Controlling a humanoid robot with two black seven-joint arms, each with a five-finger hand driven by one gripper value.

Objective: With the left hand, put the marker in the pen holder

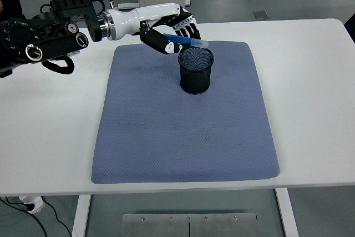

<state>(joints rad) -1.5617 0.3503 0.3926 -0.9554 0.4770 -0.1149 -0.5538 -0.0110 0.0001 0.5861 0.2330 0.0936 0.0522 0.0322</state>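
White table w/ blue-grey mat: left hand, near far edge, fingers closed on blue marker, held near-level above black mesh pen holder rim, prob. for tip-down drop.

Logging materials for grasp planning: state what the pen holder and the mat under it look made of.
Pen holder: black wire mesh, likely metal with a matte finish; its wall shows a fine see-through grid. Mat: blue-grey, soft-looking, probably fabric or foam; its surface shows a fine dotted weave and rounded corners.

Blue marker, black mesh pen holder, grey-blue dotted mat.
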